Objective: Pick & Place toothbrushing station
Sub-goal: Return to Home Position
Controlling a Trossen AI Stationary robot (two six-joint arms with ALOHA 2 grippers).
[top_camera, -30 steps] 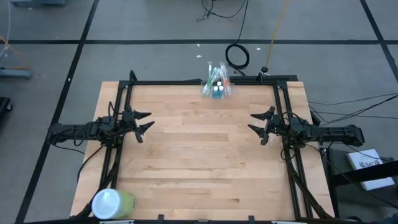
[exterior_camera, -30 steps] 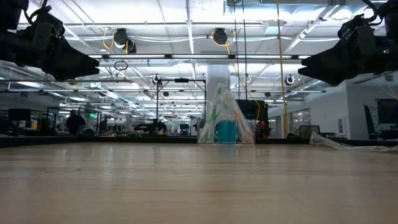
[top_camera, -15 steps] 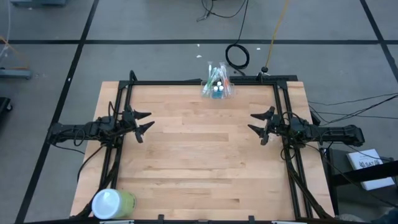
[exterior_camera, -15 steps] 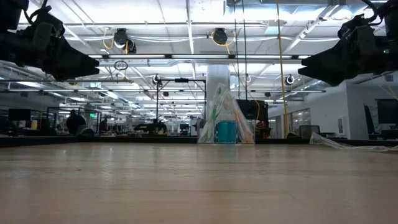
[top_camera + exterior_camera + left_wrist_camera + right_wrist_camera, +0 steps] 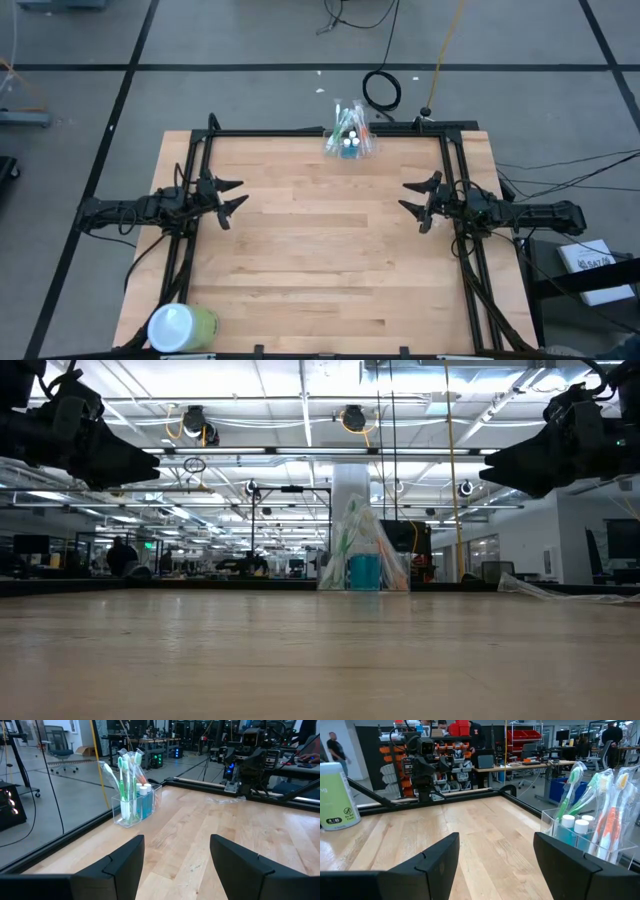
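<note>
nothing has shifted since the earlier frames: the toothbrushing station [image 5: 350,143], a small clear box of upright toothbrushes [image 5: 122,770] and white-capped bottles [image 5: 568,826], stands upper centre in the high view. the left gripper [image 5: 242,193], mid-left, and right gripper [image 5: 402,197], mid-right, hover spread open and empty.

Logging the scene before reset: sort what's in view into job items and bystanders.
Job: clear holder at the edge of the table; toothbrushes standing in it; left pincer and right pincer, both open and empty.
Bystanders: white-lidded green cylinder at a corner on the left arm's side; cable coil on the floor.
</note>
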